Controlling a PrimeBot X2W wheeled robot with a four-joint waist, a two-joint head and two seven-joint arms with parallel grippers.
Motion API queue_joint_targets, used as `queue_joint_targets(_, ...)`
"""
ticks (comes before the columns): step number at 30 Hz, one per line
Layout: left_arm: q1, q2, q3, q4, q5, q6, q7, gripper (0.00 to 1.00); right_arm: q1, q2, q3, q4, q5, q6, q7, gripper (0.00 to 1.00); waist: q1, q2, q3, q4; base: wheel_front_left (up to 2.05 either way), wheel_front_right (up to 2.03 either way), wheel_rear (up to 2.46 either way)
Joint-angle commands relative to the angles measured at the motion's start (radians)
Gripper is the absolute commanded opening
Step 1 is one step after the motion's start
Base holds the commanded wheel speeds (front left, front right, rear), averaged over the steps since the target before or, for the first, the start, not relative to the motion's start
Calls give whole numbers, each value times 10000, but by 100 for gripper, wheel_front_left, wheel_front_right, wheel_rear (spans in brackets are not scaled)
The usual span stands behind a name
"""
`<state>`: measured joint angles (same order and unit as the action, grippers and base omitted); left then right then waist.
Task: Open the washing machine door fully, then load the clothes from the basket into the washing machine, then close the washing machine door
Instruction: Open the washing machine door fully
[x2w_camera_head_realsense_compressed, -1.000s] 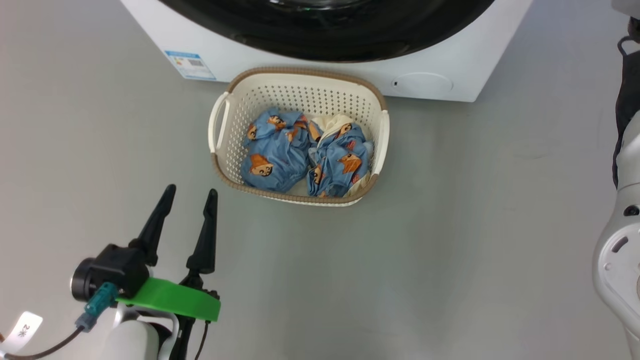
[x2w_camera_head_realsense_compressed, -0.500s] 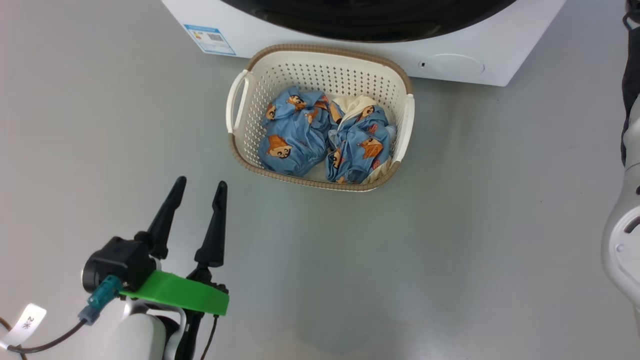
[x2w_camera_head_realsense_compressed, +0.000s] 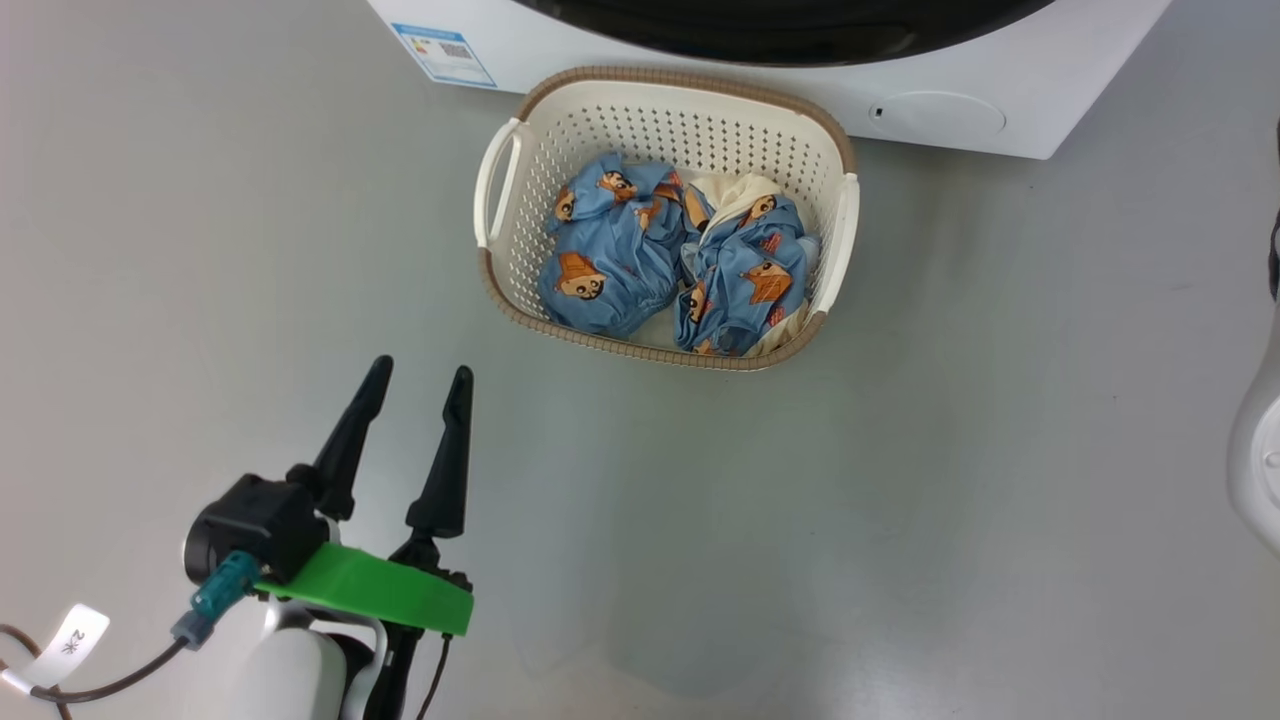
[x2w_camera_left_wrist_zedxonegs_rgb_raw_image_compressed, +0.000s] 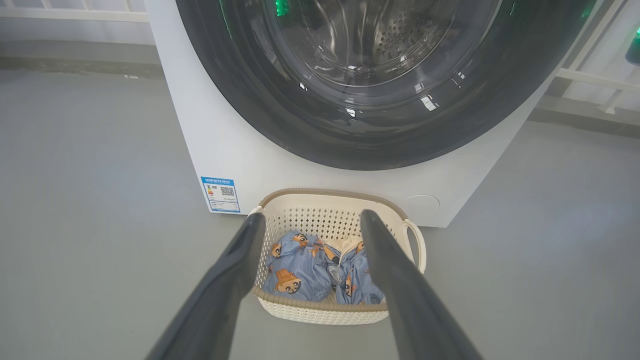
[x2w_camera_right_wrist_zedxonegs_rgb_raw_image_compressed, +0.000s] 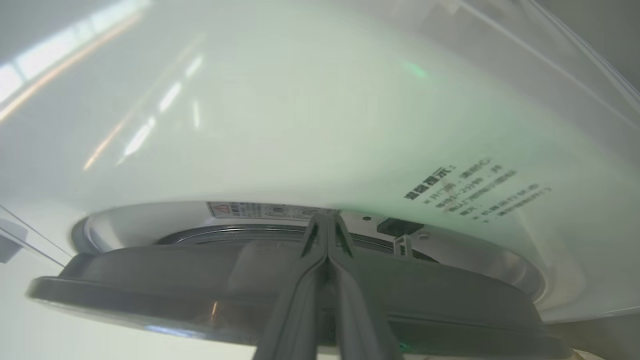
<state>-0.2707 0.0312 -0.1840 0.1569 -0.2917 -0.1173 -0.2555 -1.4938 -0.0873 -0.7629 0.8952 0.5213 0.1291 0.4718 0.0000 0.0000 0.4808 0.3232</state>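
Note:
The cream basket (x2w_camera_head_realsense_compressed: 503, 180) stands on the floor right before the white washing machine (x2w_camera_head_realsense_compressed: 1060, 80), under the black-rimmed washing machine door (x2w_camera_head_realsense_compressed: 780, 30). Light blue clothes (x2w_camera_head_realsense_compressed: 610, 260) with orange figures lie bunched inside it. My left gripper (x2w_camera_head_realsense_compressed: 420, 372) hovers open over the floor, below and left of the basket, holding nothing. In the left wrist view its fingers (x2w_camera_left_wrist_zedxonegs_rgb_raw_image_compressed: 235, 280) frame the basket (x2w_camera_left_wrist_zedxonegs_rgb_raw_image_compressed: 325, 195), with the door (x2w_camera_left_wrist_zedxonegs_rgb_raw_image_compressed: 375, 140) above. My right gripper (x2w_camera_right_wrist_zedxonegs_rgb_raw_image_compressed: 325, 220) is shut, its tips reaching past the edge-on door rim (x2w_camera_right_wrist_zedxonegs_rgb_raw_image_compressed: 150, 285), which stands slightly off the machine front (x2w_camera_right_wrist_zedxonegs_rgb_raw_image_compressed: 300, 125).
Grey floor spreads to the left, right and near side of the basket. A blue label sticker (x2w_camera_head_realsense_compressed: 445, 50) marks the machine's lower left, a round flap (x2w_camera_head_realsense_compressed: 935, 115) its lower right. My pale right arm (x2w_camera_head_realsense_compressed: 1262, 470) stands at the right edge.
The whole head picture has shifted, so the camera has moved. The basket and the clothes keep their places relative to each other, but the gap between them and my open left gripper looks wider.

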Motion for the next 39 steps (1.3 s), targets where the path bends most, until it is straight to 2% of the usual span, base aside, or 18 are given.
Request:
queue_joint_targets(1,-178,191,286,-193,-137,79,-63,100,-533,292,17,-216,-176,16,116,0,0,0,44,47,0,0,0)
queue_joint_targets(13,-203,191,96,-159,-377,155,-63,100,-1023,298,-1059,-151,-1388,16,676,0,0,0,207,278,0,0,0)
queue_joint_targets(27,-236,191,26,-276,-428,260,-63,100,-1249,350,-2215,-190,-2479,16,2688,0,0,0,228,354,0,0,0)
queue_joint_targets(39,-226,191,20,-427,-379,293,-63,100,-1180,368,-2278,-487,-2580,16,4217,0,0,0,118,306,0,0,0)
